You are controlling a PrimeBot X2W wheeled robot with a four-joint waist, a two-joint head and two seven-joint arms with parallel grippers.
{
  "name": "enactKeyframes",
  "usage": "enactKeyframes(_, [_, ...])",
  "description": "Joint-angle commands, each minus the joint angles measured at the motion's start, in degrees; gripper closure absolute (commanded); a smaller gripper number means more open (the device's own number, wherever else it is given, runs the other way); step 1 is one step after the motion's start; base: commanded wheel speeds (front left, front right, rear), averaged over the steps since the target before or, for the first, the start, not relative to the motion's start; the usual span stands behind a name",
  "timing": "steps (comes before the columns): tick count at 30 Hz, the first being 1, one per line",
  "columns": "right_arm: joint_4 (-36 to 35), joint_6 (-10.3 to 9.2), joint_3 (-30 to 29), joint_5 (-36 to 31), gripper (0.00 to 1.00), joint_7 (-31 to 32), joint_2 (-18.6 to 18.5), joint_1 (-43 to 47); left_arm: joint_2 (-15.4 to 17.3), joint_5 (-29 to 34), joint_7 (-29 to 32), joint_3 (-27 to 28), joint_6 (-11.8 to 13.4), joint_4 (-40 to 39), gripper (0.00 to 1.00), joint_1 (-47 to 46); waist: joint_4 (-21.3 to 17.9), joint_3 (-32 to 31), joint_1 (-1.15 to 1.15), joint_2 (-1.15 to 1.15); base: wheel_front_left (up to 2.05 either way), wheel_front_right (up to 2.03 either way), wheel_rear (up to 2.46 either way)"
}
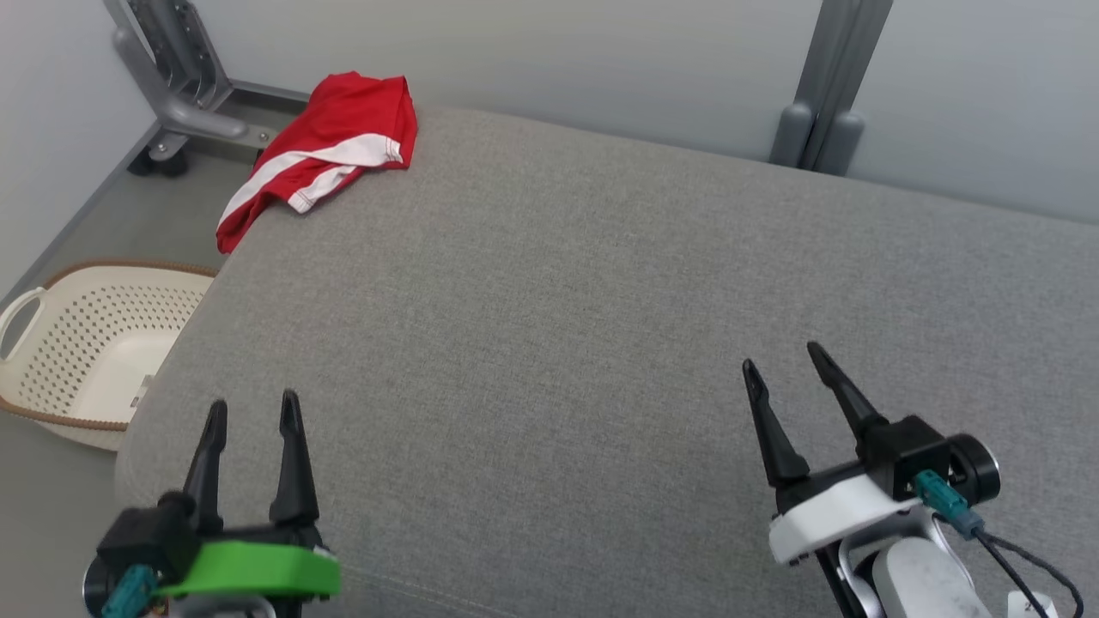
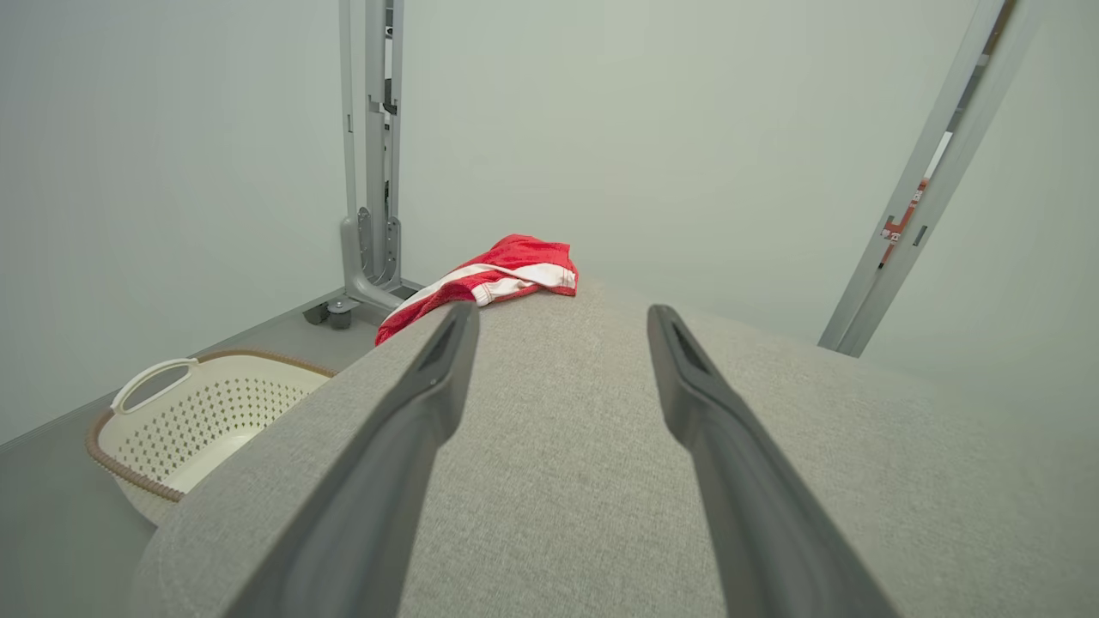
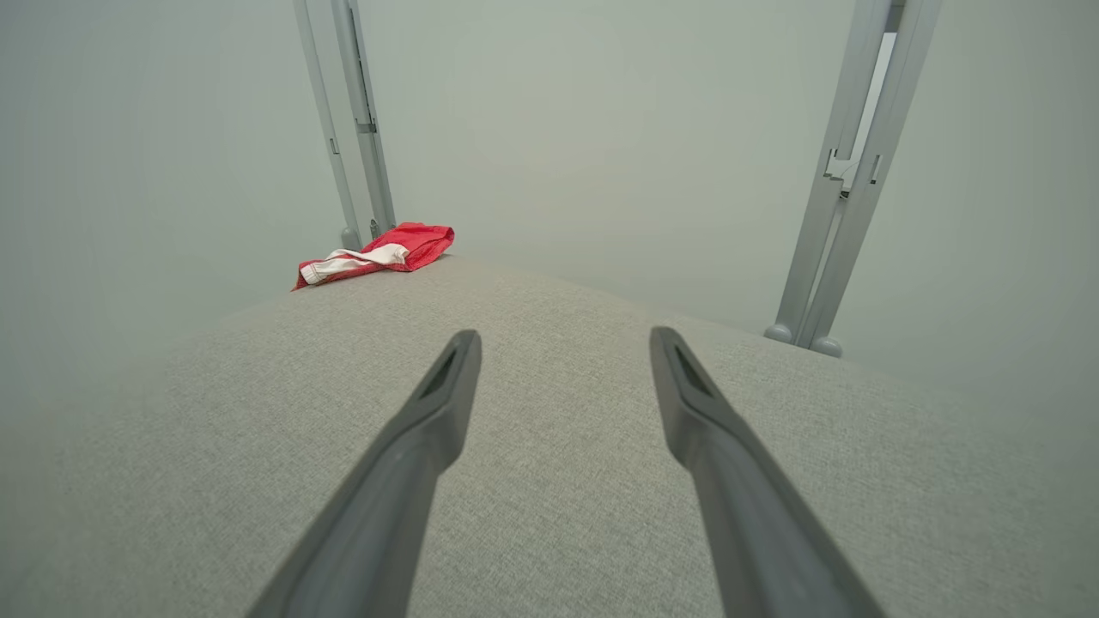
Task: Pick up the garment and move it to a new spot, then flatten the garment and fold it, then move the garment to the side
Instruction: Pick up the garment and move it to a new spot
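The garment (image 1: 330, 146) is a red piece with white stripes, bunched at the far left corner of the grey cushioned surface (image 1: 601, 326), one end drooping over the left edge. It also lies far ahead as the garment (image 2: 494, 276) in the left wrist view and the garment (image 3: 378, 255) in the right wrist view. My left gripper (image 1: 253, 410) hovers open near the front left corner, well short of it. My right gripper (image 1: 783, 359) stands open at the front right, empty. In both wrist views the left gripper (image 2: 562, 319) and the right gripper (image 3: 564, 342) hold nothing.
A cream perforated laundry basket (image 1: 86, 343) sits on the floor left of the surface. A grey metal stand with wheels (image 1: 185, 94) is behind the garment, and another grey post (image 1: 828, 94) rises at the back right against the pale wall.
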Motion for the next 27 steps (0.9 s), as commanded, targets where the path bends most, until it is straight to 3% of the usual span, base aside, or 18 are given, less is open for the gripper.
enactKeyframes(1, [-0.57,-0.11,-0.66,-1.42,0.00,-0.16,-0.26,-2.59,0.04,-0.58,-0.14,-0.06,-0.87,0.90,0.00,-4.42,-4.94,12.03,0.00,0.00,0.00,0.00,0.00])
enactKeyframes(5, [-2.14,-0.11,-2.29,-3.45,0.00,-0.15,-1.32,-7.79,1.01,-5.05,-0.14,-0.05,-2.32,5.60,0.00,-17.39,-6.12,21.51,0.00,0.00,0.00,0.00,0.00])
enactKeyframes(9, [-3.56,-0.11,-2.46,-4.55,0.00,-0.16,-3.27,-12.35,4.82,-10.72,-0.02,-0.37,-2.63,11.58,0.00,-29.95,-7.56,28.68,0.00,0.00,0.00,0.00,0.00])
enactKeyframes(12, [-4.82,-0.11,-3.03,-4.73,0.00,-0.15,-4.81,-15.04,9.56,-15.83,1.44,-2.99,-2.65,16.28,0.00,-38.76,-8.55,32.62,0.00,0.00,0.00,0.00,0.00])
enactKeyframes(20, [-7.97,-0.11,-2.11,-4.52,0.00,-0.16,-7.35,-17.76,18.49,-27.91,9.91,-7.70,-2.64,30.32,0.00,-53.31,-10.94,37.30,0.00,0.00,0.00,0.00,0.00])
enactKeyframes(27, [-11.73,-0.11,-1.82,-3.94,0.00,0.77,-9.72,-16.20,22.75,-30.86,10.93,-6.38,-2.65,44.73,0.00,-62.61,-12.75,40.06,0.00,0.00,0.00,0.00,0.00])
